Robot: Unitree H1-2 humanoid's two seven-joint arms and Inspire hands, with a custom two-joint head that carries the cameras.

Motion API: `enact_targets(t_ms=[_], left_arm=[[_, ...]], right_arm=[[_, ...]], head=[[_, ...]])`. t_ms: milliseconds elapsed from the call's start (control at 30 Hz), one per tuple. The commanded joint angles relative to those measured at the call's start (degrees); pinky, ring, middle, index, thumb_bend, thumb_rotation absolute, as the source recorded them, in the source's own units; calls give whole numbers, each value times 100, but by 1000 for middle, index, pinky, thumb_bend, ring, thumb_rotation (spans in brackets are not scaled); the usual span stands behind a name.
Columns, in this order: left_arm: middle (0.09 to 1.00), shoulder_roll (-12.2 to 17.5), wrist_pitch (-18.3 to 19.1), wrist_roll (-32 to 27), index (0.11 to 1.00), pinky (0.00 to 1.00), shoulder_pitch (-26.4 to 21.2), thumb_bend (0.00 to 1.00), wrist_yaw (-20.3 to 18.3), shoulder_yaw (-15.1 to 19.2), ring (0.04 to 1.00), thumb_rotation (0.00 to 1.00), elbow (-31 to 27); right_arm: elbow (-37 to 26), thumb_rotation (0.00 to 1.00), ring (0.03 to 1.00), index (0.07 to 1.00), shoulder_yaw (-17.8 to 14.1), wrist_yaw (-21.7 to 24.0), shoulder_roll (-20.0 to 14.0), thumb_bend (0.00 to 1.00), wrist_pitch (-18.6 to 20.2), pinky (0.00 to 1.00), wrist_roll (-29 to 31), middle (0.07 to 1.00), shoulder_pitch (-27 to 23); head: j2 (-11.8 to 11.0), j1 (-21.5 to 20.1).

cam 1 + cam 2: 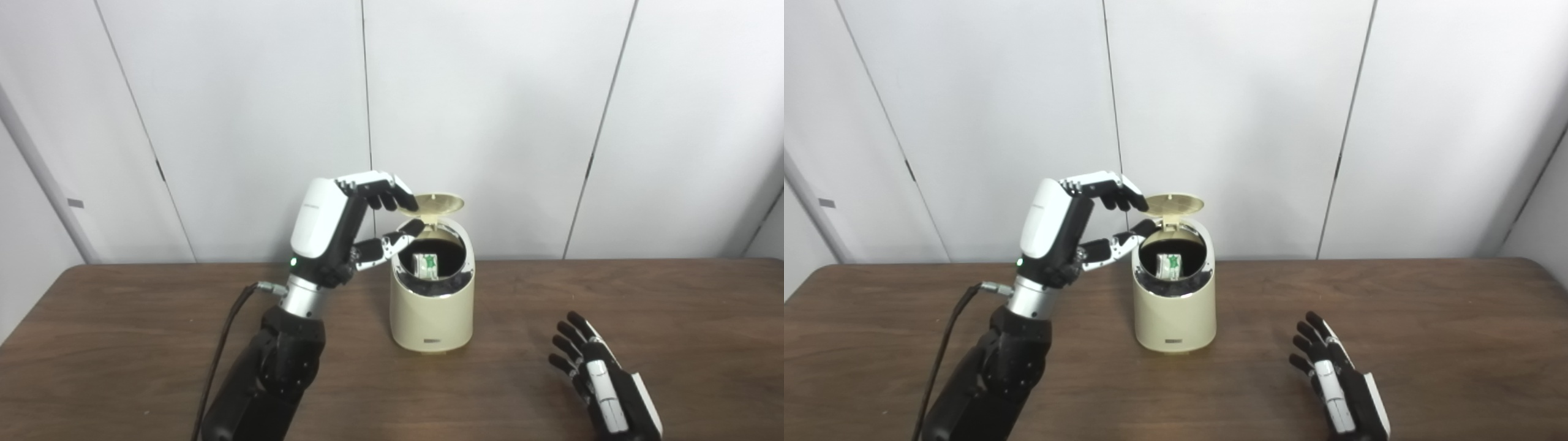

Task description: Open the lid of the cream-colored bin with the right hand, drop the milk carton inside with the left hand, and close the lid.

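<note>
A: Where's the milk carton [427, 266]?

B: Inside the cream bin [432, 318], upright. Lid [436, 204] up, hinged at the bin's back.

A: Nearest hand?

B: Left hand [373, 220], fingers apart, empty, just left of the lid, touching its edge. Right hand [591, 373] hovers spread above the surface, right-front of the bin, well apart. Nothing btwn.

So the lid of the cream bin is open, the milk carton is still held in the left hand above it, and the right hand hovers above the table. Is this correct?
One point is wrong: the milk carton is not in the left hand; it already lies inside the cream bin, as the left eye view shows. The lid is open and the right hand hovers above the table.
</note>
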Motion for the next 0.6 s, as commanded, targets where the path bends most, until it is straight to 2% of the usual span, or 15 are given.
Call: enact_targets(t_ms=[0, 100, 167, 200, 233, 333, 367, 400, 433, 467, 500, 533, 567], left_arm=[[497, -106, 450, -594, 479, 359, 7, 478, -295, 201, 439, 0, -491], [525, -234, 1296, -1200, 486, 331, 357, 475, -779, 443, 455, 0, -1052], [532, -314, 2147, -1624, 493, 332, 705, 475, -1120, 619, 462, 0, -1574], [528, -330, 2444, -1758, 496, 369, 825, 487, -1241, 668, 450, 0, -1759], [525, -314, 2672, -1911, 497, 388, 993, 493, -1374, 706, 444, 0, -1942], [490, -347, 3212, -2149, 511, 433, 1417, 509, -1544, 790, 512, 0, -2341], [582, -399, 3377, -2332, 503, 471, 1584, 497, -1584, 856, 545, 42, -2444], [651, -433, 3487, -2467, 636, 529, 1691, 437, -1613, 900, 597, 202, -2510], [686, -447, 3609, -2622, 705, 559, 1856, 406, -1665, 945, 624, 290, -2580], [759, -453, 3671, -2739, 799, 639, 2001, 388, -1703, 979, 698, 502, -2616], [805, -452, 3706, -2804, 846, 689, 2090, 389, -1721, 992, 744, 611, -2639], [829, -468, 3672, -2907, 870, 715, 2249, 390, -1725, 1033, 767, 669, -2610], [881, -496, 3590, -2976, 915, 800, 2398, 415, -1711, 1062, 827, 771, -2553]], right_arm=[[-259, 801, 880, 894, -84, 66, -70, 599, -208, 822, 106, 889, -159], [-285, 781, 888, 880, -158, 103, -170, 604, -232, 841, 194, 889, -271], [-355, 774, 887, 854, -217, 80, -264, 599, -158, 837, 181, 887, -475], [-366, 773, 893, 844, -238, 77, -302, 594, -145, 842, 181, 889, -550], [-348, 772, 897, 838, -255, 82, -371, 591, -158, 845, 158, 891, -667], [-345, 794, 910, 844, -252, 89, -517, 596, -166, 865, 34, 900, -982], [-388, 795, 915, 868, -239, 61, -527, 596, -123, 872, -7, 912, -1109], [-419, 780, 915, 866, -229, 39, -532, 596, -92, 875, -30, 918, -1190], [-487, 771, 914, 865, -201, 4, -535, 596, 0, 876, -100, 921, -1302], [-556, 786, 907, 850, -167, -21, -547, 595, 100, 864, -197, 907, -1396], [-603, 808, 897, 842, -145, -32, -559, 595, 170, 852, -269, 898, -1451], [-682, 819, 893, 837, -90, -21, -586, 594, 264, 846, -379, 894, -1563], [-754, 840, 882, 832, -42, 1, -615, 583, 363, 845, -461, 884, -1681]], head=[[17, -30], [36, -63], [51, -56], [52, -56], [64, -60], [89, -78], [91, -85], [93, -87], [101, -89], [100, -86], [102, -85], [107, -78], [109, -72]])
